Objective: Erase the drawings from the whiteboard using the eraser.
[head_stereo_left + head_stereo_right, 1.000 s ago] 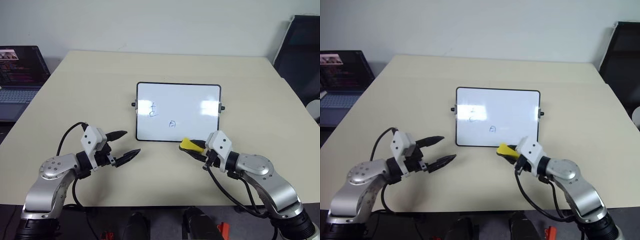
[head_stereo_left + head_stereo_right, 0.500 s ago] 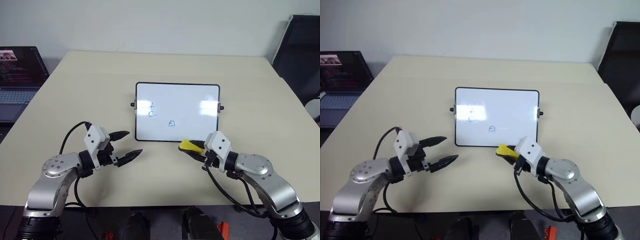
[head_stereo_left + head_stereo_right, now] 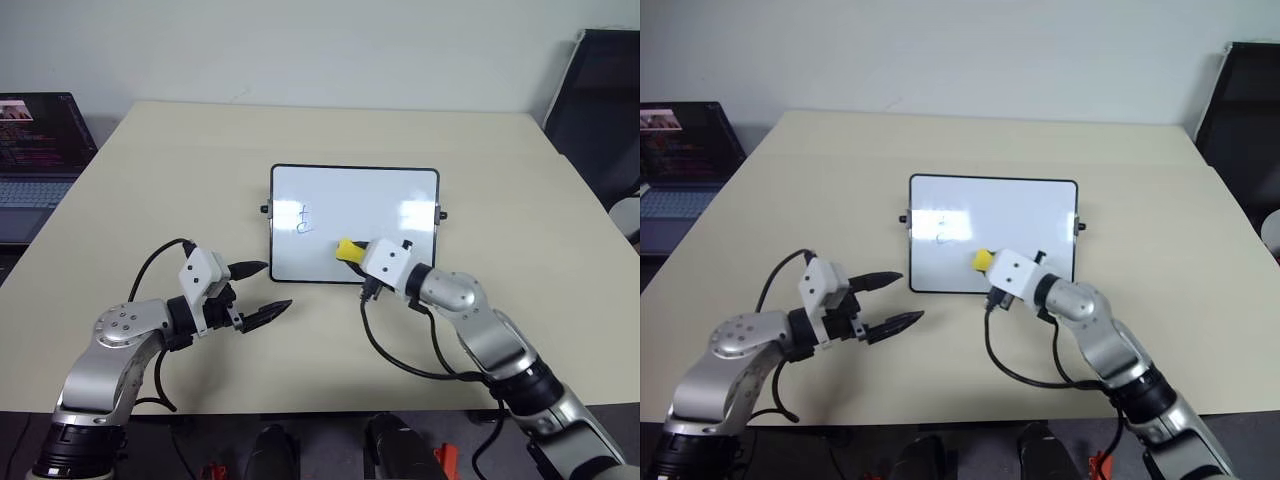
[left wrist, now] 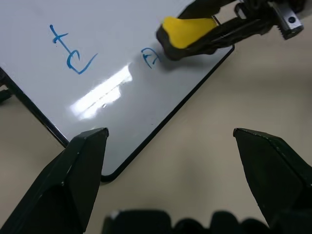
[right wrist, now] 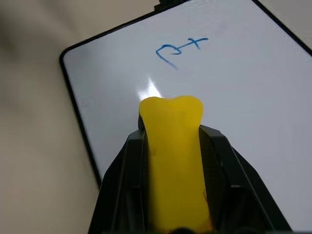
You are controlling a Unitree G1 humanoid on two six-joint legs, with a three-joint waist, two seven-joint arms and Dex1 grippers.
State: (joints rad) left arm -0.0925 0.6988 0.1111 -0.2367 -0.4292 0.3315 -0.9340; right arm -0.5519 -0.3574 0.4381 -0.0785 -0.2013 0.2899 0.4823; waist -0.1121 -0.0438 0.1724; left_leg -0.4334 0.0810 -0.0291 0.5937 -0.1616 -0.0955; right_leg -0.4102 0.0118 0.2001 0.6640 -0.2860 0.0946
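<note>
Over the whiteboard's (image 3: 380, 190) near edge, the right tool (image 3: 352, 252) clamps the eraser (image 3: 349, 249).

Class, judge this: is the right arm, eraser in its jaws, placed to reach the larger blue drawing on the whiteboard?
Probably yes: the eraser sits over the whiteboard, with bare board between it and the drawing.

I'm getting bright, even light, with soft shadows on the tabletop (image 3: 150, 180). Overhead lamps throw white glare patches across the whiteboard (image 3: 355, 190). My right wrist view blurs toward one edge.
</note>
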